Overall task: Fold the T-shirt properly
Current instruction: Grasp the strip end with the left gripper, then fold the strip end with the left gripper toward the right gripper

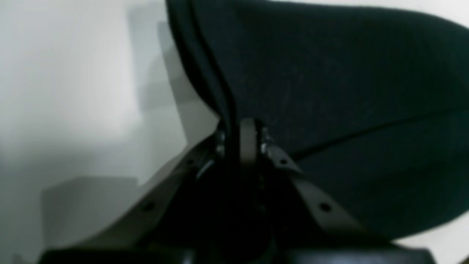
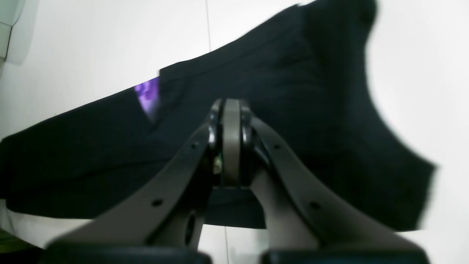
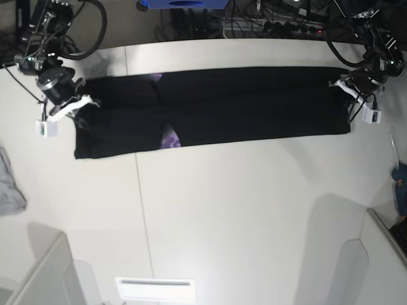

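Observation:
The black T-shirt point(image 3: 254, 105) lies as a long folded band across the back of the white table point(image 3: 241, 210). Bits of purple print show at its fold point(image 3: 169, 138) and in the right wrist view point(image 2: 146, 93). My left gripper point(image 3: 344, 86) is at the band's right end. In the left wrist view it point(image 1: 247, 134) is shut on the shirt's hemmed edge point(image 1: 329, 73), and the fabric hangs raised from it. My right gripper point(image 3: 75, 105) is at the band's left end. In the right wrist view it point(image 2: 231, 110) is shut over the black fabric point(image 2: 311, 110), which rises at the right.
A small grey cloth point(image 3: 9, 184) lies at the table's left edge. White bins stand at the front left point(image 3: 38, 273) and front right point(image 3: 375, 267). Cables and a power strip point(image 3: 280, 25) run behind the table. A blue tool point(image 3: 400, 181) sits at the right edge.

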